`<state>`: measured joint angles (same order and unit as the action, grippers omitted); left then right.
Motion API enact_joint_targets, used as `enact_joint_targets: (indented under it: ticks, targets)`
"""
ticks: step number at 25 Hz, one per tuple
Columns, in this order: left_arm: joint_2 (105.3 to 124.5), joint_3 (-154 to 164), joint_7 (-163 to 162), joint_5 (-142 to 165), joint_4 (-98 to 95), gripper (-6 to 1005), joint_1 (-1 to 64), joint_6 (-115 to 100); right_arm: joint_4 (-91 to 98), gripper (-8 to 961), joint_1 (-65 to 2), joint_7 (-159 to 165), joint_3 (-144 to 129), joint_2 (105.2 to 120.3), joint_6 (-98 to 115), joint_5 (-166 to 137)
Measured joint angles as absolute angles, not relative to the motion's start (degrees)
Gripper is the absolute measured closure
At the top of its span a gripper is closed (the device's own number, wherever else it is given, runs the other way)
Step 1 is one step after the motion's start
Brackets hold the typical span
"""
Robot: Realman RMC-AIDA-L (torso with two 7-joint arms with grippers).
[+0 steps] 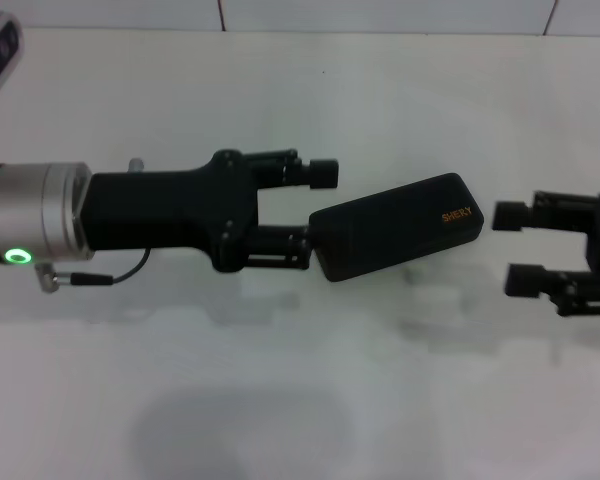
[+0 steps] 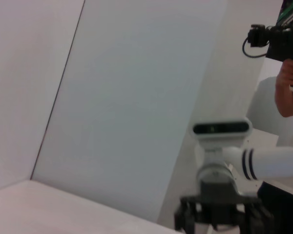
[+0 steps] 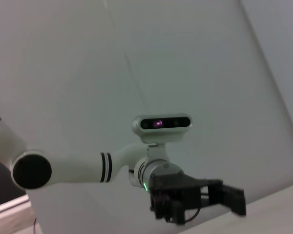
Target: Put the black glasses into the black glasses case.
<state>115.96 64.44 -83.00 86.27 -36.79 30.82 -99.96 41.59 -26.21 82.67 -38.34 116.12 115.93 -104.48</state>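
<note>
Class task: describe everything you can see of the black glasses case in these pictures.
The oblong black hard-shell glasses case has rounded corners, a matte finish and small orange lettering near one end. It is shut and is tilted in the air above the white table. The left gripper is open with its fingers spread; the lower finger meets the case's near end, the upper one stays clear. The right gripper, also open, sits apart beyond the lettered end. No glasses show.

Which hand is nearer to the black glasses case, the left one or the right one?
Left. The left hand has its lower finger touching the near end of the closed black glasses case. The right hand is open beyond the lettered end, with a gap between them.
</note>
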Motion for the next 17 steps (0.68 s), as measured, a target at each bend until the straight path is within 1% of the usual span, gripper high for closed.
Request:
enact_joint_targets:
  ticks: [3,5,7,17]
  targets:
    - [115.66,64.38,-82.71,87.38,-35.95,312,30.62,-100.44,41.55,269,-27.9,83.2,-39.28,116.17,115.05,-103.45]
    - [115.64,64.27,-82.29,88.26,-35.91,268,30.39,-100.47,41.43,215,-29.04,83.68,-39.67,116.19,114.45,-103.16]
    - [115.63,64.16,-82.09,88.71,-35.91,223,30.28,-100.47,41.39,215,-29.47,84.14,-40.17,116.2,114.1,-102.98]
    - [115.31,63.82,-80.68,89.06,-35.92,227,29.91,-100.35,40.06,215,-30.49,84.91,-44.43,116.13,111.04,-101.75]
